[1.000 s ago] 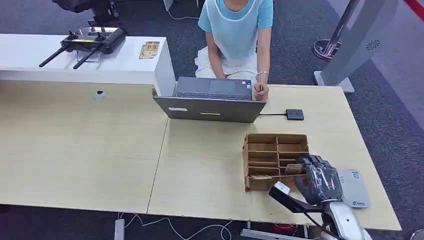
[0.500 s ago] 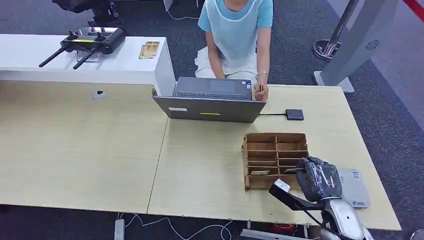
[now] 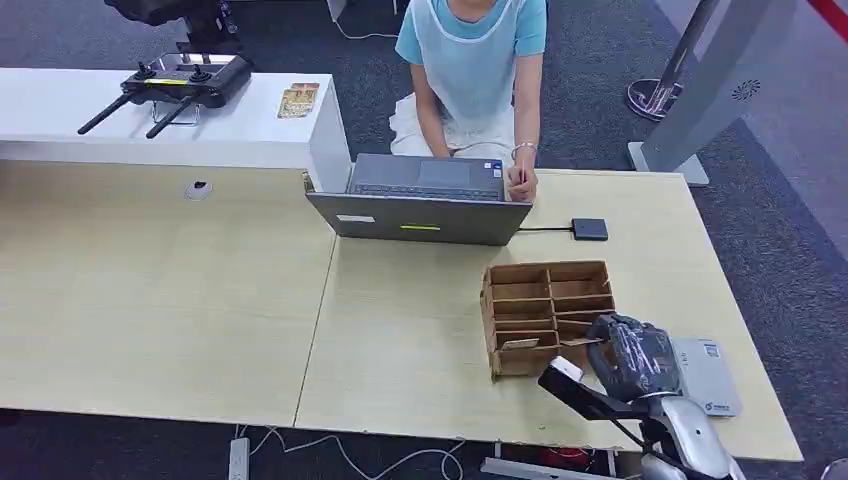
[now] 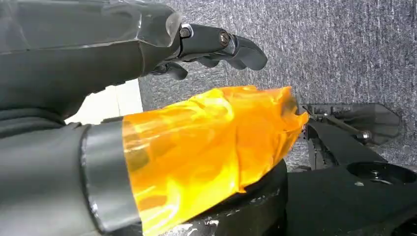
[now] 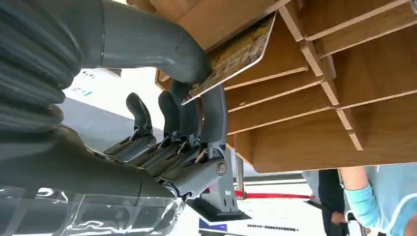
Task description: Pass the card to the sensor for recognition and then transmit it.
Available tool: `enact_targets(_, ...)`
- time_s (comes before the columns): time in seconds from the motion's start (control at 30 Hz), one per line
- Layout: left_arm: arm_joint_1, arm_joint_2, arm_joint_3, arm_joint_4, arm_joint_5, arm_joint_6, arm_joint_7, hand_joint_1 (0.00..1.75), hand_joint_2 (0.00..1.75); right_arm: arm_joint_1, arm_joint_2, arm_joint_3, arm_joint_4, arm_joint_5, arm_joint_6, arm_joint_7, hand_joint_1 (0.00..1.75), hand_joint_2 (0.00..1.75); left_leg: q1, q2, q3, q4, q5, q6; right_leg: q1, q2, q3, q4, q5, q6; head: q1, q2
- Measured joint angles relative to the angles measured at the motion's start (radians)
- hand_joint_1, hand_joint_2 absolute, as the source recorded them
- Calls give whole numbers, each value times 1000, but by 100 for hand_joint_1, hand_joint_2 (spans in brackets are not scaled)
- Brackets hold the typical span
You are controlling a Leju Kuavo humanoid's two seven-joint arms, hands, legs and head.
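Card: printed card pinched between my right hand's thumb and fingers, its far end inside a slot of the cardboard organizer; I make out a yellowish pattern on its face but no readable words.
Right hand: right hand grips the card at the organizer's near right corner, wrapped in clear film; the sensor lies just beside it.
Left hand: left hand hangs over grey carpet, its thumb wrapped in orange film, dark fingers extended with nothing in them — I read it as open and empty.
Sensor: one pale grey reader pad flat near the counter's front right edge; small marks on its top and bottom corners, too small for me to read.
Organizer: one cardboard organizer, two columns of slots; another card lies in its front left slot.
Counter: pale wood counter, with wide bare room to the left of the organizer; a seam runs front to back near the middle.
Other items: one laptop at the far edge, a yellow label on its lid that I cannot read; a small black box wired to it; one person seated behind it, a hand at the laptop's corner.
Side desk: white desk at far left carrying one black controller with two antennas and one printed card-like item.
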Motion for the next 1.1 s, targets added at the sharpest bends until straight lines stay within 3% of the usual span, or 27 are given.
enact_targets(0.23,0,2,0,0,3,0,-5,0,0,0,-5,-20,-22,-60,-2,-20,140,175,0,0,0,0,0,0,0,0,0,0,0,0,0,0)
enact_targets(0.53,1,7,0,0,12,1,-9,0,0,4,-24,-100,-92,-167,2,-58,152,175,0,0,0,0,0,0,0,0,0,0,0,0,0,0)
enact_targets(0.8,1,8,0,0,15,1,-20,0,0,-20,-57,-196,-161,-297,75,-112,161,175,0,0,0,0,0,0,0,0,0,0,0,0,0,0)
enact_targets(1.1,0,7,0,0,12,-5,-21,0,0,-112,-82,-235,-182,-375,152,-145,169,175,0,0,0,0,0,0,0,0,0,0,1,-1,0,0)
